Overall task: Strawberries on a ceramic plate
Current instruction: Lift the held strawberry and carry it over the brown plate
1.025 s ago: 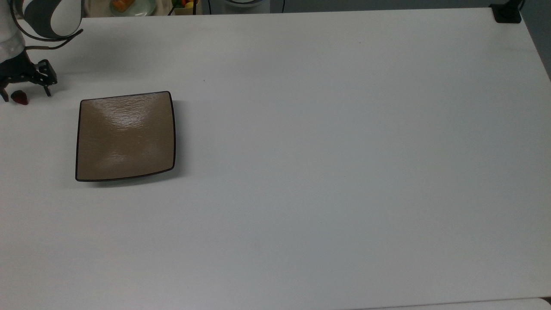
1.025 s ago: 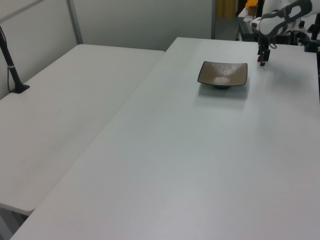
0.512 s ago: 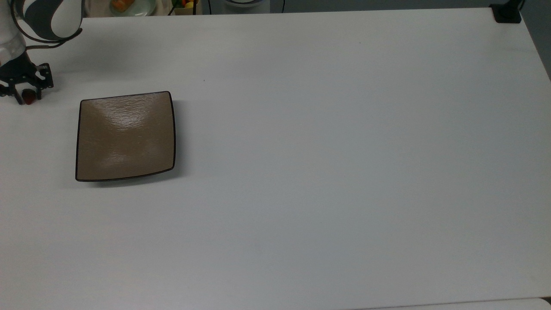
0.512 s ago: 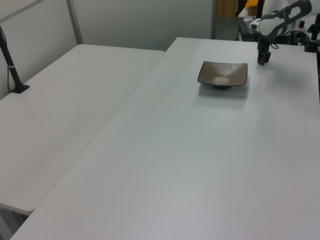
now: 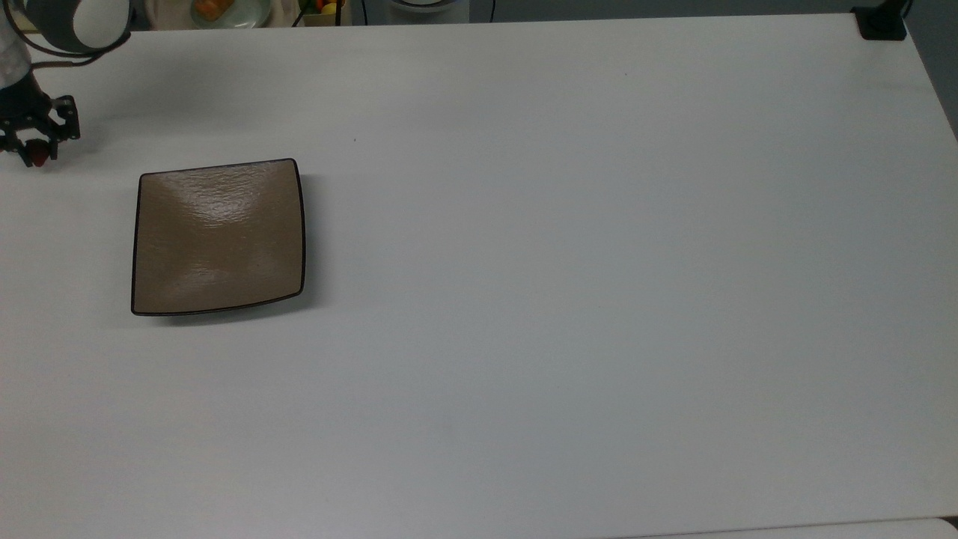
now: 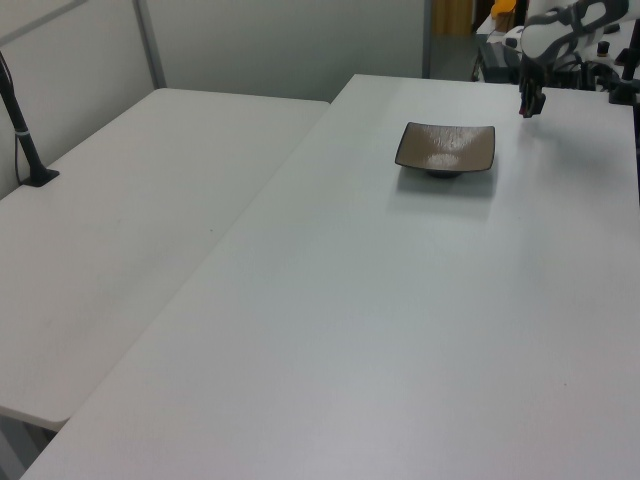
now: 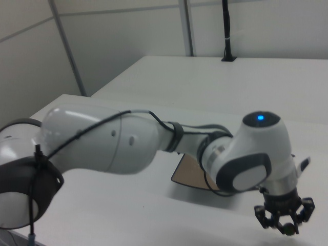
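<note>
The small dark-red strawberry (image 5: 37, 153) hangs between the fingers of my gripper (image 5: 36, 152), which is shut on it above the white table at the top view's far left. In the right view the gripper (image 7: 287, 226) points down with the strawberry (image 7: 290, 230) at its tips. In the left view the gripper (image 6: 530, 106) is raised off the table, up and to the right of the plate. The square tan-brown ceramic plate (image 5: 218, 236) lies empty on the table, to the right of the gripper in the top view; the left view shows the plate (image 6: 446, 147) too.
A round pale dish with orange food (image 5: 224, 10) sits beyond the table's far edge in the top view. A black post base (image 5: 882, 22) stands at the top view's far right corner. A second white table (image 6: 130, 200) adjoins on the left view's left.
The gripper closed on the strawberry, which lay on the table a second ago, and has lifted it, moving up and away from the plate in the top view.
</note>
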Robot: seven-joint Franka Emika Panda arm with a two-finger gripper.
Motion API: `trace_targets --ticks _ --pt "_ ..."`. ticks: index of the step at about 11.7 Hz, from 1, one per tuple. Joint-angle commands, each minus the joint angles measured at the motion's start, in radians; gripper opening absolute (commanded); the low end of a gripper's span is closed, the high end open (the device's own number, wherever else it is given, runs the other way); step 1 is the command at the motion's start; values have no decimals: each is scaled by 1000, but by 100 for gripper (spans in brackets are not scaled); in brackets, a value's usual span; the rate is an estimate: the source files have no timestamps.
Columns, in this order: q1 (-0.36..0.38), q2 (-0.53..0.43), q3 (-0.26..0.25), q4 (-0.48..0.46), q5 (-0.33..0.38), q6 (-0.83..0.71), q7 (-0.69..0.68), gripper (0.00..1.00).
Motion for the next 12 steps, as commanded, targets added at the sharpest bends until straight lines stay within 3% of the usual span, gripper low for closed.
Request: trace_targets --ticks 1,4,5,10,12 --pt "46 -114 -10 -9 -5 -175 -6 3" --pt "94 -192 -9 0 10 -281 0 3" --pt "117 -189 -7 48 35 -324 25 3" --pt "224 -186 4 126 138 -375 323 3" --pt "272 -181 2 126 141 -364 416 4"
